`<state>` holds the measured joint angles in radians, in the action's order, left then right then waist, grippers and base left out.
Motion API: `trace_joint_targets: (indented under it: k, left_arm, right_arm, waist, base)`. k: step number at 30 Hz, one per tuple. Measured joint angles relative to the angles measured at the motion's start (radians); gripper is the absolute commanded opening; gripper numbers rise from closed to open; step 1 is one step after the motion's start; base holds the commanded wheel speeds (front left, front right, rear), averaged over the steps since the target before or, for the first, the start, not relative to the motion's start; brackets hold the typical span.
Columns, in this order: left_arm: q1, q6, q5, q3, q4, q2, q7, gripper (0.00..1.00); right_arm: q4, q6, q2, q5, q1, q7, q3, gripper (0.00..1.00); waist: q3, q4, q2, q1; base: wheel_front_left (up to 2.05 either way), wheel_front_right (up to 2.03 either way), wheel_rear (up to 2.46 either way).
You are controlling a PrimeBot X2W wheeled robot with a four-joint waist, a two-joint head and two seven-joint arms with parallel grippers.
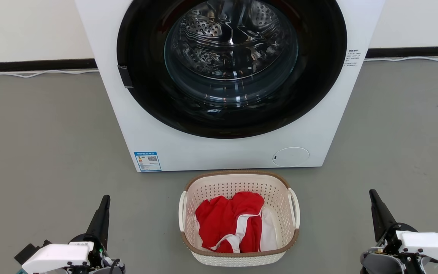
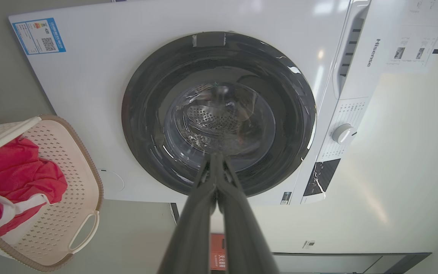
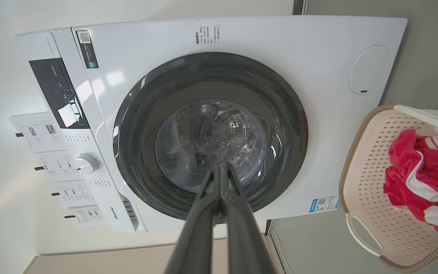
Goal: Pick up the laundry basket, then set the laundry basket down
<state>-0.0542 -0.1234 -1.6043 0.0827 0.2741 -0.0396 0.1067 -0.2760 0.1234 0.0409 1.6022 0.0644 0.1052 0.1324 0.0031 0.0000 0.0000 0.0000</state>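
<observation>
- The floor [image 1: 44, 152] is grey and smooth. A pale wall [image 1: 32, 26] stands at the back, with a white wire [image 1: 25, 74] lying along its foot.
- A big white washing machine [image 1: 222, 152] stands on the floor. Its shiny drum [image 1: 230, 42] shows through the round glass door.
- The laundry basket [image 1: 238, 179] sits on the floor just in front of the washing machine.
- A red cloth [image 1: 222, 217] with white trim lies in it.
- The left gripper [image 1: 106, 198] and the right gripper [image 1: 372, 192] have their fingers pressed together on nothing, well apart from the basket.
</observation>
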Motion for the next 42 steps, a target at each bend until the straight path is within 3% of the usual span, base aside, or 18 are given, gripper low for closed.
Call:
trace_joint_targets:
  k: [42]
  left_arm:
    - [-0.002,0.0,-0.001,0.0,0.0,0.0,0.0,0.0]
  right_arm:
    - [0.0,0.0,0.0,0.0,0.0,0.0,0.0,0.0]
  waist:
    - [0.0,0.0,0.0,0.0]
  base:
    - [0.0,0.0,0.0]
